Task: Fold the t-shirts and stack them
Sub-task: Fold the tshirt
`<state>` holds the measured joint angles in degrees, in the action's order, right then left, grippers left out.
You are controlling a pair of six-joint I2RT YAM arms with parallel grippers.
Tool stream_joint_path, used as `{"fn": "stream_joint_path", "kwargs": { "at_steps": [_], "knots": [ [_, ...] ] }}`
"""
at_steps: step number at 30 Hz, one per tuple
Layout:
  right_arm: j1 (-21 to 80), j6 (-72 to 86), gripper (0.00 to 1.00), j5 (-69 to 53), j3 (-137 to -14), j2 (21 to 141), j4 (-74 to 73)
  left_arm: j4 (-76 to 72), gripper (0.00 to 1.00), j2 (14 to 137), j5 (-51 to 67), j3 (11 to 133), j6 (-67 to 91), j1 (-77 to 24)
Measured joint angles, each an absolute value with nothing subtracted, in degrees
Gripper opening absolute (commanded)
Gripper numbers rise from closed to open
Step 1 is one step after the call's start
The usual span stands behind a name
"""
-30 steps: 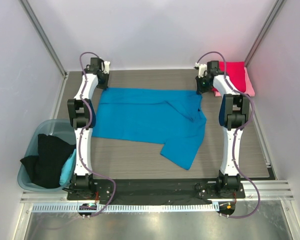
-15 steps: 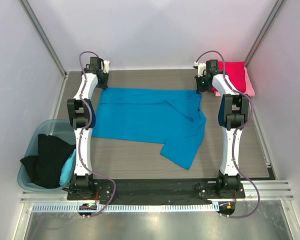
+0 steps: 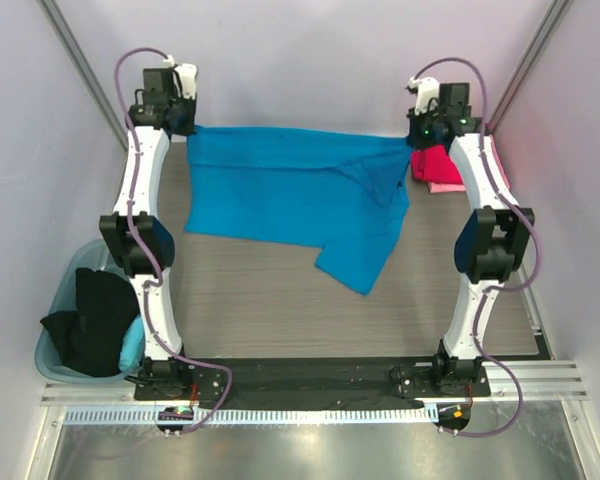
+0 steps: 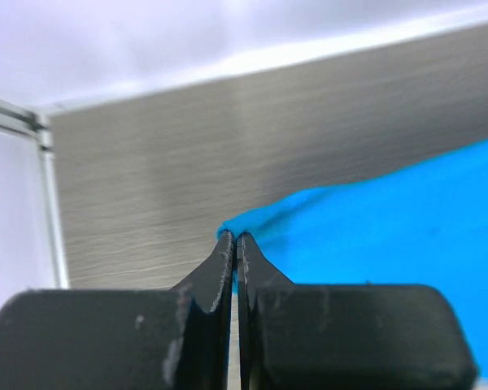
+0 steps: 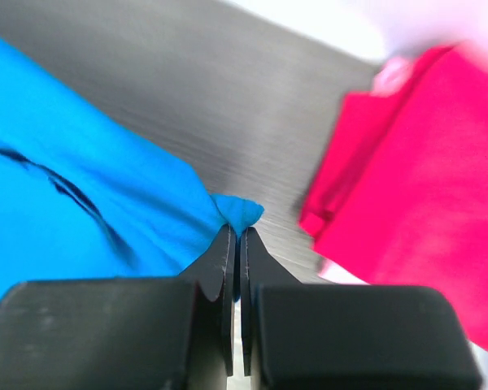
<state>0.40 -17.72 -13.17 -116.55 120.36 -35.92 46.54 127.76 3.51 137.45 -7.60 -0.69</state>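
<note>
The bright blue t-shirt (image 3: 290,195) hangs by its far edge, its lower part trailing on the table. My left gripper (image 3: 187,130) is shut on its far left corner (image 4: 252,221), raised above the table. My right gripper (image 3: 412,143) is shut on its far right corner (image 5: 240,210), also raised. A folded crimson t-shirt (image 3: 437,163) lies on a pale pink one (image 3: 448,186) at the far right; the crimson one fills the right of the right wrist view (image 5: 415,171). A black t-shirt (image 3: 92,320) hangs over the teal tub.
The translucent teal tub (image 3: 52,345) stands off the table's left near edge, holding the black shirt and a light blue cloth (image 3: 132,340). White walls close in the far side and both sides. Bare grey table (image 3: 280,310) lies in front of the blue shirt.
Both grippers have lifted and moved outward and toward the far wall, raising the blue shirt's far edge. The shirt is pulled taut between them and drawn away from the near side.
</note>
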Motion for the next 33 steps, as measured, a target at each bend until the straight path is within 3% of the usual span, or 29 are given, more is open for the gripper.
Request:
{"fn": "stream_joint_path", "kwargs": {
  "at_steps": [21, 28, 33],
  "knots": [
    [-0.75, -19.38, 0.01, -17.15, -99.39, 81.56, -34.81, 48.77, 0.0, 106.24, 7.86, 130.37, -7.64, 2.81],
    [-0.78, -19.4, 0.01, -17.23, -96.55, 67.66, -33.58, 48.64, 0.0, 92.18, 9.96, 123.66, -7.51, 3.14],
    [-0.78, -19.64, 0.01, -17.04, -97.08, 59.31, -34.57, 46.44, 0.0, 77.41, 10.76, 112.49, -7.86, 3.2]
  ]
}}
